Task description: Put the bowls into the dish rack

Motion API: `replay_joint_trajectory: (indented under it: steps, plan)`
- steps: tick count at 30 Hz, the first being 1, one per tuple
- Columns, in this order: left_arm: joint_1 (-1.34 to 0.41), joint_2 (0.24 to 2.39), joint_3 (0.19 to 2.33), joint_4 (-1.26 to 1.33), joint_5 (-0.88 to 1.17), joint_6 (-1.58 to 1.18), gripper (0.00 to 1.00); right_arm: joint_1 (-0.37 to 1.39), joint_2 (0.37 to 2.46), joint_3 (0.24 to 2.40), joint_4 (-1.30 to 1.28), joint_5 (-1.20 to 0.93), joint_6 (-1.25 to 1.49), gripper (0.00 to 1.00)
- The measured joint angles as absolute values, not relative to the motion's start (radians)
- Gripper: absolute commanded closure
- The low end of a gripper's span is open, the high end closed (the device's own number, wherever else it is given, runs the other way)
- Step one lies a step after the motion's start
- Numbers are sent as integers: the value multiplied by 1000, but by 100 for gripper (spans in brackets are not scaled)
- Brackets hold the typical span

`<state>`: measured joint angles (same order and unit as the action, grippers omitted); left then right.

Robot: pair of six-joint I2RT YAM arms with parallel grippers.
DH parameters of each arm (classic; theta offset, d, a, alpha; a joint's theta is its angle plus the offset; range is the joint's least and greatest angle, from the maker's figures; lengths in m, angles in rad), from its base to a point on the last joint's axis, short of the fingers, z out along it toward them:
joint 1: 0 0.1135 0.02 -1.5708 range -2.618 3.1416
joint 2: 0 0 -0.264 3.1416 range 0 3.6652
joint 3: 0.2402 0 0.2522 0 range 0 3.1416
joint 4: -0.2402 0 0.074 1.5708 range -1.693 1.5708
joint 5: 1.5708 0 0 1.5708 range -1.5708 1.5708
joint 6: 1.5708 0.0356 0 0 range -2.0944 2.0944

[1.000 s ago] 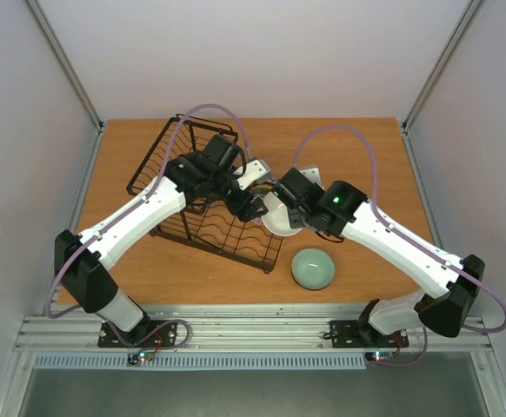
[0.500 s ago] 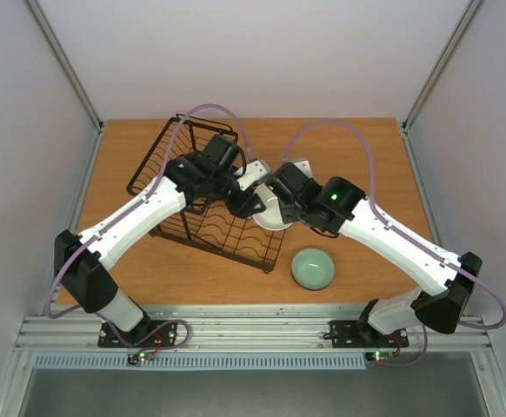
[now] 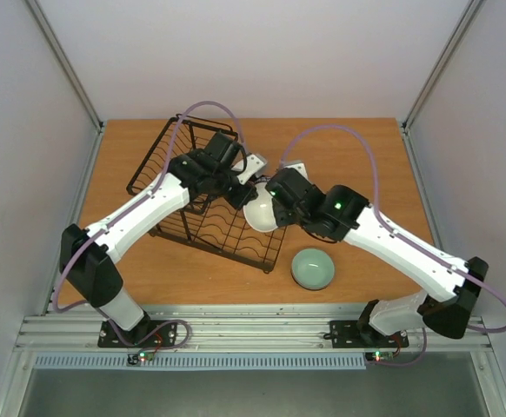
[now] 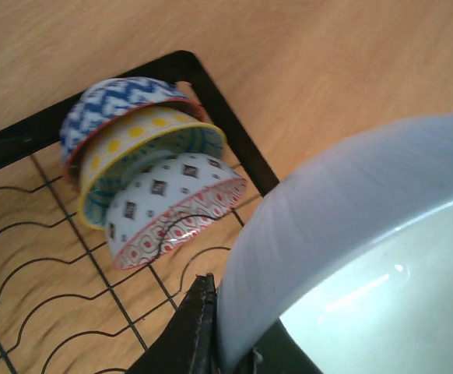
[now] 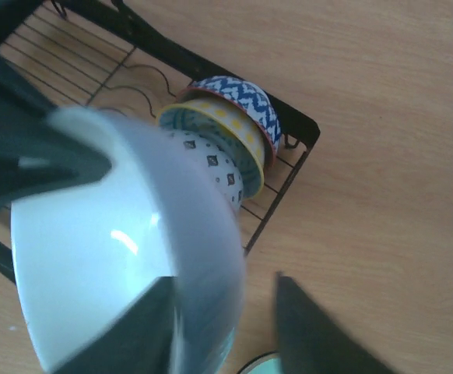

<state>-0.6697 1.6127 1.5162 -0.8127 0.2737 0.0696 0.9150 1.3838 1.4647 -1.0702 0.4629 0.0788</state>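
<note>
Left jaws clamp the rim of the plain white bowl [image 3: 258, 214] at frame centre; right jaws straddle the same rim, slightly parted.

Three patterned bowls [image 4: 152, 167], one white bowl [image 3: 260, 214], one green bowl [image 3: 312, 268], one rack [image 3: 221, 233].

Crowded over the right side of the rack [image 3: 157, 161]
Three bowls [image 4: 152, 156] stand on edge in a corner of the rack; the wavy dividers [image 4: 55, 257] beside them are free. The left arm [image 3: 140, 213] and right arm [image 3: 383, 234] meet over that side with a white bowl [image 3: 260, 215] between them, closing that approach. A green bowl [image 3: 312, 268] sits on the table [image 3: 366, 156] near the rack's front corner.
</note>
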Motion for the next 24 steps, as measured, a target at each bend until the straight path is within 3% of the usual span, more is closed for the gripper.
replay_joint_trajectory:
  steps: [4,11,15,24]
  plan:
    - [-677,1598,1495,-827,333,154,99,912,1259,1362,-961,425,43,30]
    - [-614,1547,1452,-806,513,172,99,908,1007,1199,-791,286,30,20]
    - [-557,1544,1443,-784,609,163,100,906,949,1125,-694,181,60,6]
    - [-551,1544,1438,-769,794,160,100,906,920,1000,-549,-3,118,1]
